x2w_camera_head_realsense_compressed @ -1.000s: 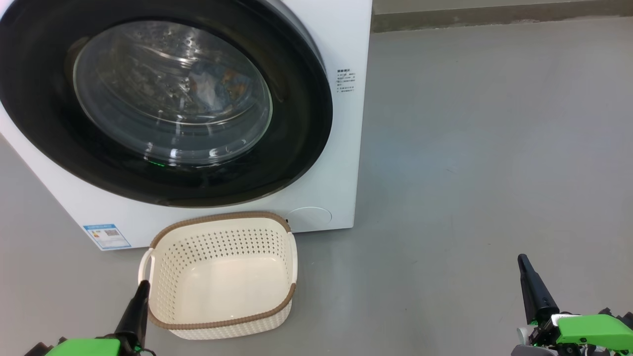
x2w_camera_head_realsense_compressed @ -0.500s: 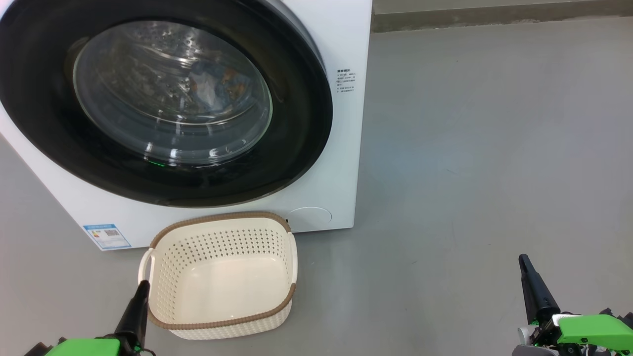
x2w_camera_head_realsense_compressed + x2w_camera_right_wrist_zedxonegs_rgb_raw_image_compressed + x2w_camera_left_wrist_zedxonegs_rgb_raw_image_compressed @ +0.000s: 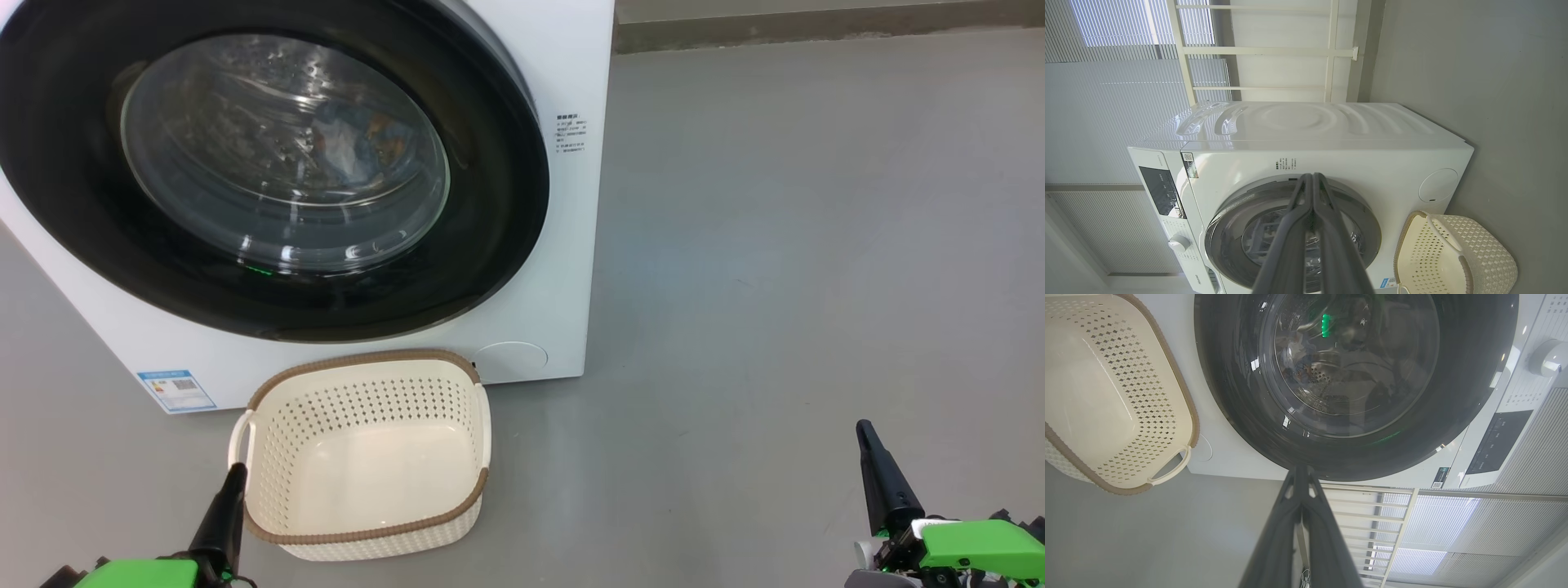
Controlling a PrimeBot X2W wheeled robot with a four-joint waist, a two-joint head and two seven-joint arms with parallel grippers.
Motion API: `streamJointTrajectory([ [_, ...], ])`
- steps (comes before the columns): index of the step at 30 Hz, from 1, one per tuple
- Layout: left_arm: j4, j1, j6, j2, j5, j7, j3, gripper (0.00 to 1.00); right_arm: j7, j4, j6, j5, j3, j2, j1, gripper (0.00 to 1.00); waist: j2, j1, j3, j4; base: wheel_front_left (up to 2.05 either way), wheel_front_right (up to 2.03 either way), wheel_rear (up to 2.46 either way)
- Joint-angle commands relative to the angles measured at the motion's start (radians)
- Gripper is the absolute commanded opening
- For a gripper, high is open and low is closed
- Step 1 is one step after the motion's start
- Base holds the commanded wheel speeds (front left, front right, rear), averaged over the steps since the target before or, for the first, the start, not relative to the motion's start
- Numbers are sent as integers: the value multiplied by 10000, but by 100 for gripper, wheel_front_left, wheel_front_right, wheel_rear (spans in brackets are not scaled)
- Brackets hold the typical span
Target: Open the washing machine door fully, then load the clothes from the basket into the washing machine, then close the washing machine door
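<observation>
The white washing machine (image 3: pixel 563 269) stands ahead on the left, and its black-framed round door (image 3: pixel 269 171) lies flush against the front. Through the glass I make out light-blue and orange clothes (image 3: pixel 355 143) in the drum. In front of the machine, on the floor, sits the cream basket (image 3: pixel 367 453) with nothing in it. My left gripper (image 3: pixel 237 469) is shut and empty beside the basket's left handle. Far off at the lower right, my right gripper (image 3: pixel 864 426) is shut and empty over bare floor. The wrist views show the door (image 3: pixel 1355 375), the basket (image 3: pixel 1114 396), and both fingers pressed together.
Grey floor (image 3: pixel 816 245) stretches open to the right of the machine. A wall base (image 3: pixel 816 28) runs along the far edge. White window bars and blinds (image 3: pixel 1208 49) stand behind the machine (image 3: pixel 1331 134).
</observation>
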Motion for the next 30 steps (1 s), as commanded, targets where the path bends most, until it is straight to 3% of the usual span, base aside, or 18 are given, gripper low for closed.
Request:
streamJointTrajectory([
  [1, -179, -405, -31, 144, -26, 48, 344, 0, 52, -244, -11, -81, 226, -22, -404, 0, 0, 0, 0, 0, 0, 0, 0],
  [30, -179, -406, -31, 137, -17, 57, 355, 0, 69, -243, -11, -98, 205, -7, -406, 0, 0, 0, 0, 0, 0, 0, 0],
])
